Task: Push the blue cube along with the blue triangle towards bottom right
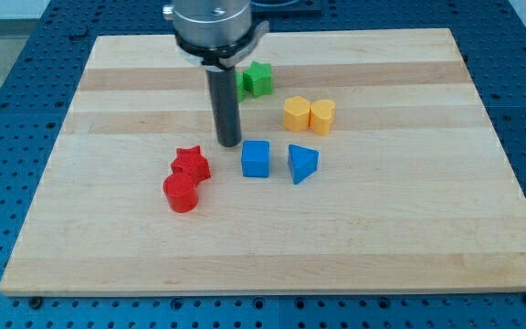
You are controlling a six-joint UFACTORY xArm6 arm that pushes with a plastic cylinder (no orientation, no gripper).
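A blue cube (256,159) sits near the middle of the wooden board (409,228). A blue triangle (302,164) lies just to its right, a small gap between them. My tip (229,143) is on the board just up and left of the blue cube, close to its upper left corner, apart from it by a small gap. The dark rod rises from the tip to the metal mount at the view's top.
A red star (191,164) and a red cylinder (181,193) sit left of the cube. A green star (257,79) is above, just right of the rod. A yellow hexagon (297,113) and another yellow block (322,116) touch each other above the triangle.
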